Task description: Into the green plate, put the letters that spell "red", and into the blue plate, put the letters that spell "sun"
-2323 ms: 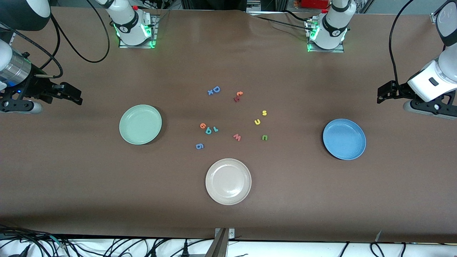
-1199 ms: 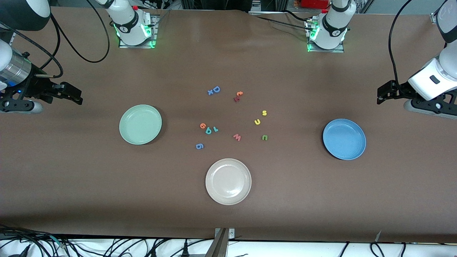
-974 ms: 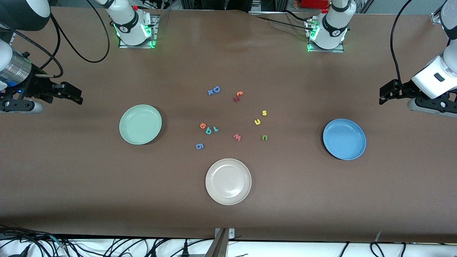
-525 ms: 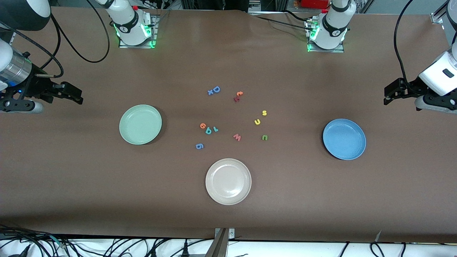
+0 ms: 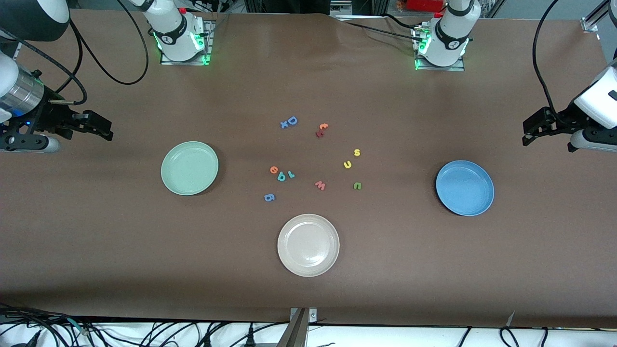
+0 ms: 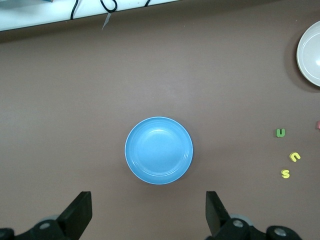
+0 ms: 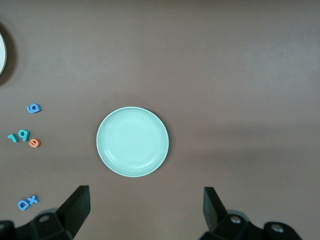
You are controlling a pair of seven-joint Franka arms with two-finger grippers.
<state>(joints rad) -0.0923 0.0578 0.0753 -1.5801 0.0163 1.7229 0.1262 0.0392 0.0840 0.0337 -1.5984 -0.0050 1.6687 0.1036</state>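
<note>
Since the earlier frames the left claw has drifted toward the left arm's end of the brown counter and slightly away from the bases; nothing else has shifted.

All six task letters lie loose on the counter between the two task plates. The small orange foam "e", teal foam "d" and smaller teal foam "r" sit in a close row, on the side toward the round pale mint-green plate, which holds nothing. The yellow foam "s", yellow foam "u" and dark green foam "n" form a loose group on the side toward the round mid-blue plate, also holding nothing.

Other letters: a blue foam "g" lies nearer the front camera than the "e"; a red-pink foam "w" lies between the two groups; a larger blue capital "D" with a small blue "x" touching it, and an orange "t" beside a dark red letter, lie farther from the camera. A round beige-white plate sits nearest the camera.

The left claw hangs over bare counter near the blue plate, fingers spread apart, holding nothing. The right claw waits over bare counter near the green plate, fingers likewise apart and holding nothing.
</note>
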